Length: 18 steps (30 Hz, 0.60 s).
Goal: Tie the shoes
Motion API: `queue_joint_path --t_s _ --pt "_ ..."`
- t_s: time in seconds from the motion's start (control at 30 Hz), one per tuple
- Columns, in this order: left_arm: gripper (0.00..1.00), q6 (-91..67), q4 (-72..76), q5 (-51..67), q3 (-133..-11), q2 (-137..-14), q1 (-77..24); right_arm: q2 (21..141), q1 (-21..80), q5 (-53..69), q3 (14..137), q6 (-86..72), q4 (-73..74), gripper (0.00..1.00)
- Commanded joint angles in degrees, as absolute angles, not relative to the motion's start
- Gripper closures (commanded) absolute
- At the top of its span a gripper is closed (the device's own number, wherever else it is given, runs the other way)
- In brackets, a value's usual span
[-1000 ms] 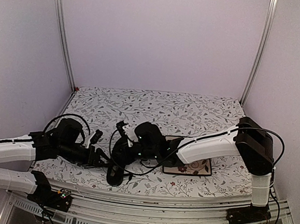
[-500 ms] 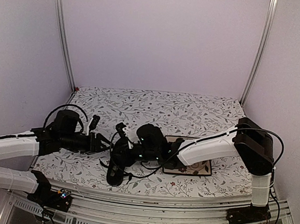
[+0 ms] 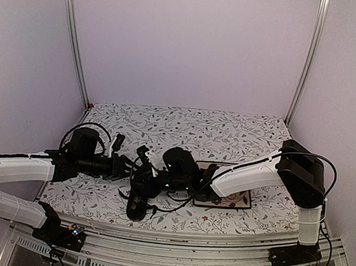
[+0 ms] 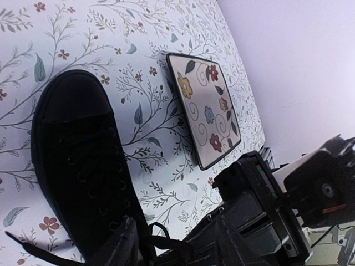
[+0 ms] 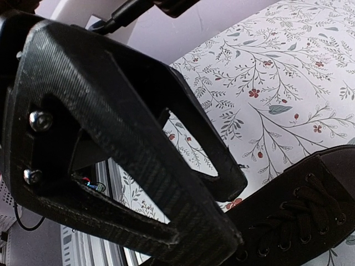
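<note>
The black shoe [image 3: 136, 207] lies near the table's front edge between the two arms, its toe toward the back. In the left wrist view its toe cap and eyelets [image 4: 75, 144] fill the left side. A thin lace loop [image 4: 154, 231] rises beside the shoe between the fingers of my left gripper [image 4: 175, 246], whose jaws stand apart. From above, the left gripper [image 3: 126, 166] hovers at the shoe's far left side. My right gripper [image 3: 149, 181] reaches in from the right over the shoe. Its fingers [image 5: 222, 183] are together just above the laced upper [image 5: 302, 221]; no lace shows in them.
A square floral plate [image 3: 234, 200] lies right of the shoe, partly under the right arm, and shows at a slant in the left wrist view [image 4: 208, 111]. The floral cloth [image 3: 185, 124] covers the table to the back wall. The metal front rail [image 3: 174, 256] runs along the near edge.
My left arm has swung away from the front edge, toward the back and right, bringing its gripper closer to the shoe's laces. Its jaws have narrowed slightly. The right arm has stayed put.
</note>
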<state>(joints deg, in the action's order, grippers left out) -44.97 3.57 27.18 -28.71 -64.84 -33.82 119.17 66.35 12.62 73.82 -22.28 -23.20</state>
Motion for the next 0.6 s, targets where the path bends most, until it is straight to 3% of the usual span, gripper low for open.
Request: queue_joint_path --t_s 0.0,0.57 --pt "0.53 -46.82 8.19 30.00 -27.55 -65.82 -33.40 118.89 66.17 13.36 73.68 -21.62 -24.62 0.98" --pt "0.64 -47.41 4.39 31.38 -26.98 -68.41 -35.50 119.61 66.20 12.14 74.79 -21.88 -23.95 0.98"
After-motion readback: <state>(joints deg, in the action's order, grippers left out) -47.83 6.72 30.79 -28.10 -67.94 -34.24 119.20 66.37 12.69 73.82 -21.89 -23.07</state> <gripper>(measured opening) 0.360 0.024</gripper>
